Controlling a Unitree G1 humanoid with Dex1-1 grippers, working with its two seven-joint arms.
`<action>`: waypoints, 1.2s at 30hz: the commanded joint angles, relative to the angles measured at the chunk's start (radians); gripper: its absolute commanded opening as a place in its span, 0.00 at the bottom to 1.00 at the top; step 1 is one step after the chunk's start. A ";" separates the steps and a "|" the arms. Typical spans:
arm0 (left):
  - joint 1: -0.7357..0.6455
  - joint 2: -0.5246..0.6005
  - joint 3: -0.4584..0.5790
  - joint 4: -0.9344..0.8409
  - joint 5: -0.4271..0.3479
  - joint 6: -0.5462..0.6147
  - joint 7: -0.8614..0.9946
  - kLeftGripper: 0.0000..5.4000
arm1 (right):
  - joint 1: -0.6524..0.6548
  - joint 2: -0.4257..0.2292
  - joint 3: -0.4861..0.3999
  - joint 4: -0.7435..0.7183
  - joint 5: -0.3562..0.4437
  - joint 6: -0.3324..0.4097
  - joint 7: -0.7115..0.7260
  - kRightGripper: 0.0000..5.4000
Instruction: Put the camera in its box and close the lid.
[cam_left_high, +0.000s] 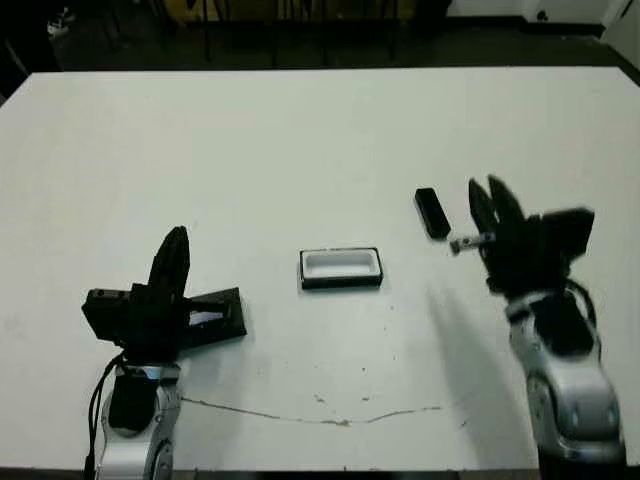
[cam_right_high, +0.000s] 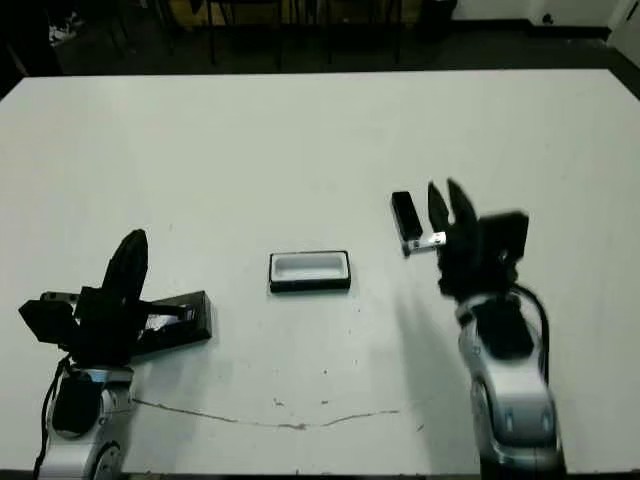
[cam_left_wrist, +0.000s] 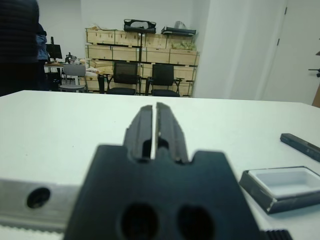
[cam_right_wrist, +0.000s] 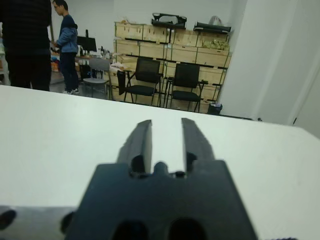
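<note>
White table (cam_left_high: 300, 130): box (cam_left_high: 341, 268), camera (cam_left_high: 431, 213), lid (cam_left_high: 212, 316).

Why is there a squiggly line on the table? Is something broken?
A thin dark line wanders across the white table near the front edge. It could be a crack or a stray thread; the pictures can't settle which. The camera, box and lid look undamaged.

Twin head views down on table (cam_left_high: 320, 130); low wrist views across it.

No legible text, brand, number or sign anywhere: none on the lid (cam_left_high: 212, 317), none on the stacked crates (cam_right_wrist: 170, 42) beyond the desk (cam_left_high: 300, 150).
</note>
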 joint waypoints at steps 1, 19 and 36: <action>0.021 0.008 0.006 0.012 0.007 0.013 0.002 0.00 | -0.076 -0.026 0.009 0.092 -0.017 0.071 0.009 0.30; 0.019 0.009 0.009 0.004 0.003 0.027 -0.002 0.00 | -0.304 -0.042 0.050 0.447 -0.042 0.167 0.080 0.89; 0.030 0.009 0.009 0.004 -0.007 0.025 -0.015 0.00 | -0.275 0.018 0.032 0.548 -0.064 0.221 -0.027 1.00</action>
